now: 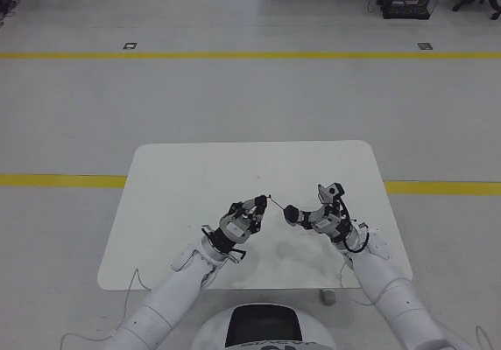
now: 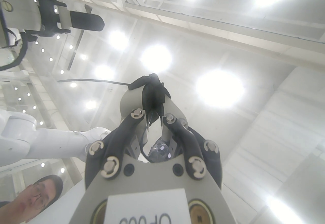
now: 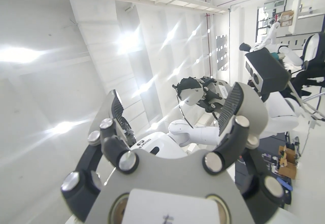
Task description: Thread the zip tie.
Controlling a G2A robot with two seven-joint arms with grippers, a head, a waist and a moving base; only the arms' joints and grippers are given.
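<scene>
Black zip tie [image 2: 101,81], white table [image 1: 233,166], yellow floor lines [image 1: 233,55]

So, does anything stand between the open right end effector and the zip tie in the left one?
Nothing visible does. The zip tie juts from the shut left end effector into open air above the table, and the right end effector faces it across an empty gap.

I see a white table [image 1: 163,219] standing on a pale grey floor [image 1: 58,105]. A far yellow line [image 1: 233,55] crosses the floor behind the table, and a near yellow line [image 1: 40,180] runs under it. Big round lights [image 2: 219,88] shine on the ceiling.
</scene>
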